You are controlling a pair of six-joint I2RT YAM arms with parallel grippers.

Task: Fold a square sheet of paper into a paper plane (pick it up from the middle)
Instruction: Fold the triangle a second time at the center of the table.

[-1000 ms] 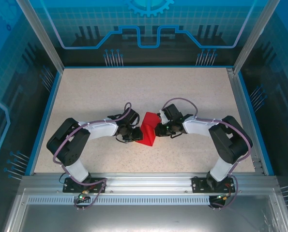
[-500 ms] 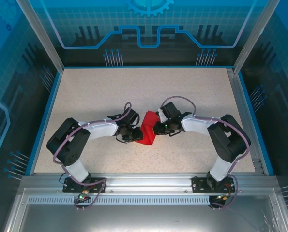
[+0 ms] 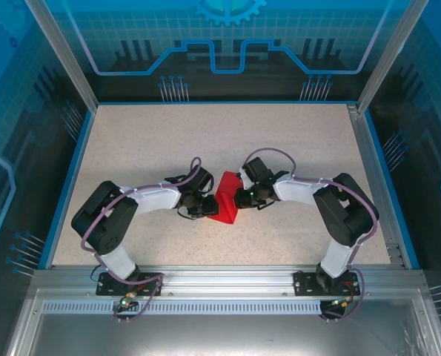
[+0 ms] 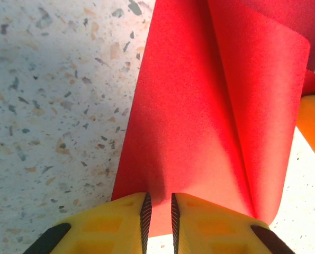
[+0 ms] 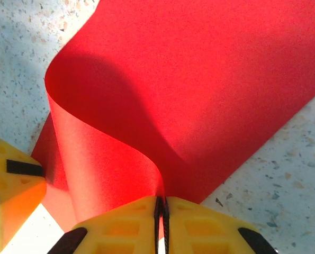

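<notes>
While apparently rolling flap over for crease, pinching square sheet of paper mid tabletop: holding part-open left tool over one edge, clamping curled flap in near-shut right tool.

No legible text, label, brand or number anywhere

the square sheet of paper is showing bright red, with darker red shading in its curl. the table is looking pale beige with tiny grey and brown specks. the left gripper, at 6 o'clock in its wrist view, is showing yellow fingers with black edges, and the right gripper is matching it. the arms are wearing white and black, with purple cables.
</notes>
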